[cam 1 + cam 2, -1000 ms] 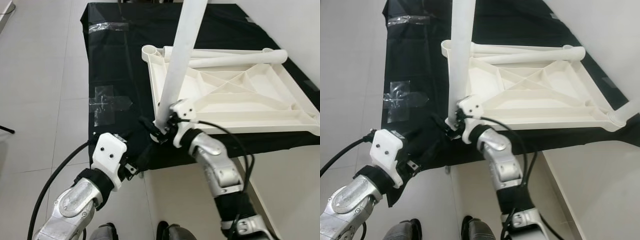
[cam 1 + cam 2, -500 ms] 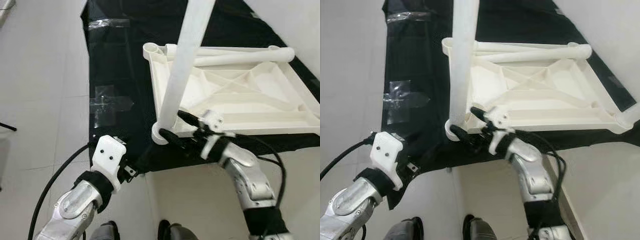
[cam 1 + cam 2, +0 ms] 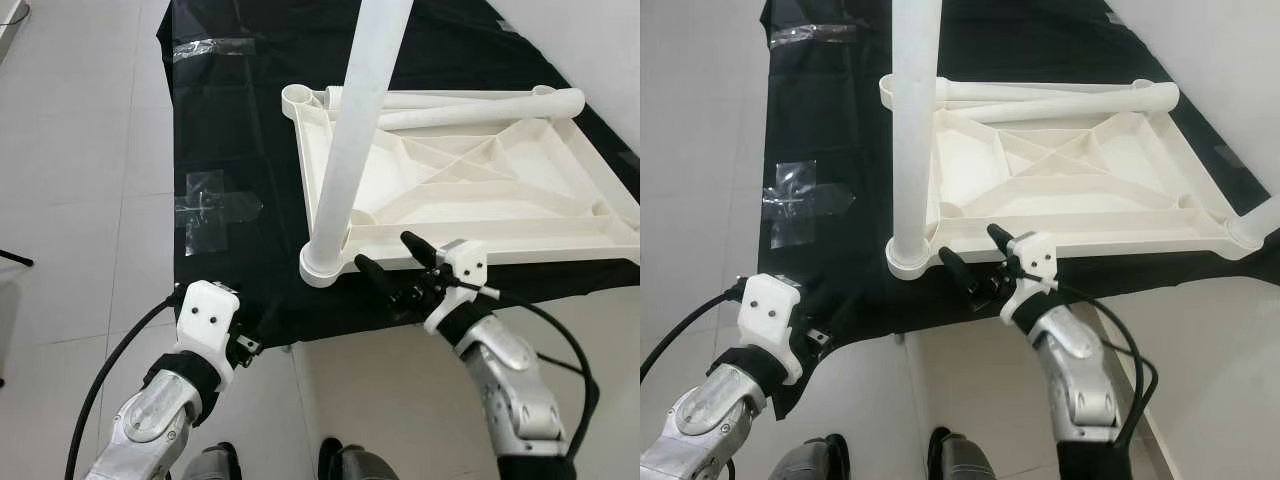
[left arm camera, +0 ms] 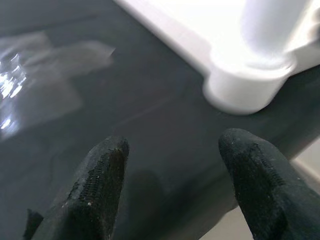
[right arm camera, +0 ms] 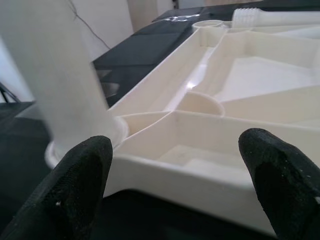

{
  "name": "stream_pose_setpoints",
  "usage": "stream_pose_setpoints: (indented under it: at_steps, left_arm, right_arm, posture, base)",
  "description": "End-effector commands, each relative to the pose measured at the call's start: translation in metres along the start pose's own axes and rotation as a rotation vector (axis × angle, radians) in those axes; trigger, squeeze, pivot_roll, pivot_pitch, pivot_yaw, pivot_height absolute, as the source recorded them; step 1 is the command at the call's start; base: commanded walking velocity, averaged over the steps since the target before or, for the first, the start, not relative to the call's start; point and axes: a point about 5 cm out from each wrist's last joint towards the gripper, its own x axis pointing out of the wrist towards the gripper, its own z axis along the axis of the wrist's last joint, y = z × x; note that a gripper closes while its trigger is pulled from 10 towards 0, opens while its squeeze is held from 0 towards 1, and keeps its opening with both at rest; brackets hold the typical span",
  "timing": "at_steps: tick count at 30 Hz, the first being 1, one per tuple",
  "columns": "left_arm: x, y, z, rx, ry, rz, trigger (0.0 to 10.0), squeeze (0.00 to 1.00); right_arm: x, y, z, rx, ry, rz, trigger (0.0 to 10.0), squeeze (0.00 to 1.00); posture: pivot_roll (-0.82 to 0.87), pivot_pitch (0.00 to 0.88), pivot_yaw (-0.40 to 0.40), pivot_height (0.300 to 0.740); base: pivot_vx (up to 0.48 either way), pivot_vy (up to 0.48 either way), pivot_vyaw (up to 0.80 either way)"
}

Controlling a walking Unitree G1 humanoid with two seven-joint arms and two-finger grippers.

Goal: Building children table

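children's table, upside down on a black-draped tabletop, one leg upright in near-left socket. right gripper just near of it, fingers spread, empty; left gripper likewise open. likely next: fetching a loose leg from far edge.

The tall white leg stands up in the middle of the frame and blocks the way there; the white tabletop, lying upside down, takes up the right side of the counter; two loose legs lie along its far edge; the black cloth at the left is flat, with just tape on it; the right tool, fingers spread, sits at the near edge just beside the tabletop; the left tool is low left, fingers apart.
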Motion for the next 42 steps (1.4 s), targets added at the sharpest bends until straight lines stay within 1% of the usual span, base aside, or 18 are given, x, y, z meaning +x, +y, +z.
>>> stream_pose_setpoints:
  at_steps: [1,4,5,6,9,18,21,26,28,31,32,34,35,37,39,40,41,42]
  left_arm:
    - [-0.003,0.002,-0.009,0.023,0.036,0.037,10.0,0.0]
    - [-0.004,0.003,-0.016,0.031,0.065,0.059,10.0,0.0]
    - [-0.005,0.004,-0.021,0.05,0.086,0.071,10.0,0.0]
    - [-0.005,0.005,-0.021,0.054,0.088,0.073,10.0,0.0]
    - [-0.005,0.006,-0.022,0.057,0.087,0.075,10.0,0.0]
    - [-0.001,0.007,-0.02,0.068,0.07,0.084,10.0,0.0]
    - [0.003,0.007,-0.015,0.082,0.04,0.085,10.0,0.0]
    - [0.004,0.006,-0.013,0.086,0.032,0.082,10.0,0.0]
    - [0.005,0.006,-0.013,0.087,0.026,0.078,10.0,0.0]
    - [0.006,0.005,-0.012,0.086,0.022,0.074,10.0,0.0]
    - [0.006,0.005,-0.012,0.086,0.019,0.068,10.0,0.0]
    - [0.006,0.005,-0.012,0.086,0.019,0.068,10.0,0.0]
    - [0.008,0.004,-0.014,0.085,0.018,0.063,10.0,0.0]
    - [0.009,0.004,-0.015,0.082,0.015,0.067,10.0,0.0]
    - [0.009,0.004,-0.015,0.082,0.015,0.067,10.0,0.0]
    - [0.012,0.004,-0.017,0.082,0.014,0.069,10.0,0.0]
    - [0.013,0.003,-0.019,0.052,0.013,0.062,10.0,0.0]
    - [0.013,0.003,-0.019,0.052,0.013,0.062,10.0,0.0]
  right_arm:
    - [-0.006,0.005,-0.008,0.041,0.032,0.015,10.0,0.0]
    - [-0.011,0.01,-0.01,0.045,0.041,0.04,10.0,0.0]
    - [-0.022,0.009,-0.008,0.049,0.048,0.061,10.0,0.0]
    - [-0.028,0.007,-0.007,0.048,0.052,0.063,10.0,0.0]
    - [-0.034,0.004,-0.005,0.045,0.058,0.064,10.0,0.0]
    - [-0.038,0.007,-0.003,0.058,0.063,0.105,10.0,0.0]
    - [-0.038,0.009,-0.003,0.066,0.07,0.146,10.0,0.0]
    - [-0.039,0.007,-0.001,0.059,0.072,0.139,10.0,0.0]
    - [-0.042,-0.001,-0.002,0.036,0.086,0.089,10.0,0.0]
    - [-0.044,-0.002,-0.002,0.035,0.093,0.085,10.0,0.0]
    - [-0.045,0.001,-0.003,0.036,0.1,0.11,10.0,0.0]
    - [-0.045,0.001,-0.003,0.036,0.1,0.11,10.0,0.0]
    - [-0.04,0.01,-0.003,0.044,0.098,0.158,10.0,0.0]
    - [-0.03,0.014,-0.005,0.026,0.099,0.15,10.0,0.0]
    - [-0.03,0.014,-0.005,0.026,0.099,0.15,10.0,0.0]
    - [-0.012,0.012,-0.01,-0.002,0.103,0.078,10.0,0.0]
    - [-0.003,0.012,-0.012,-0.017,0.098,0.037,10.0,0.0]
    - [-0.003,0.012,-0.012,-0.017,0.098,0.037,10.0,0.0]
  posture:
    - [0.06,0.246,-0.071,0.74]
    - [0.06,0.246,-0.07,0.74]
    - [0.05,0.247,-0.068,0.74]
    - [0.04,0.248,-0.067,0.74]
    - [0.04,0.248,-0.067,0.74]
    - [0.03,0.241,-0.071,0.74]
    - [0.04,0.229,-0.076,0.74]
    - [0.03,0.226,-0.078,0.74]
    - [0.03,0.222,-0.083,0.74]
    - [0.03,0.219,-0.08,0.74]
    - [0.03,0.218,-0.078,0.74]
    - [0.03,0.218,-0.078,0.74]
    - [0.03,0.212,-0.073,0.74]
    - [0.03,0.212,-0.072,0.74]
    - [0.03,0.212,-0.072,0.74]
    - [0.05,0.215,-0.071,0.74]
    - [0.05,0.215,-0.072,0.74]
    - [0.05,0.215,-0.072,0.74]
  base:
    - [0.0,0.0,0.0]
    - [0.0,0.259,0.0]
    - [0.0,0.48,0.0]
    - [0.0,0.48,0.0]
    - [0.0,0.48,0.0]
    - [0.0,0.48,0.0]
    - [0.0,0.48,0.0]
    - [0.0,0.48,0.0]
    - [0.0,0.48,0.0]
    - [0.0,0.48,0.0]
    - [0.0,0.48,0.0]
    - [0.0,0.48,0.0]
    - [0.0,0.48,0.0]
    - [0.0,0.48,0.0]
    - [0.0,0.48,0.0]
    - [0.0,0.0,0.0]
    - [0.0,0.0,0.0]
    - [0.0,0.0,0.0]
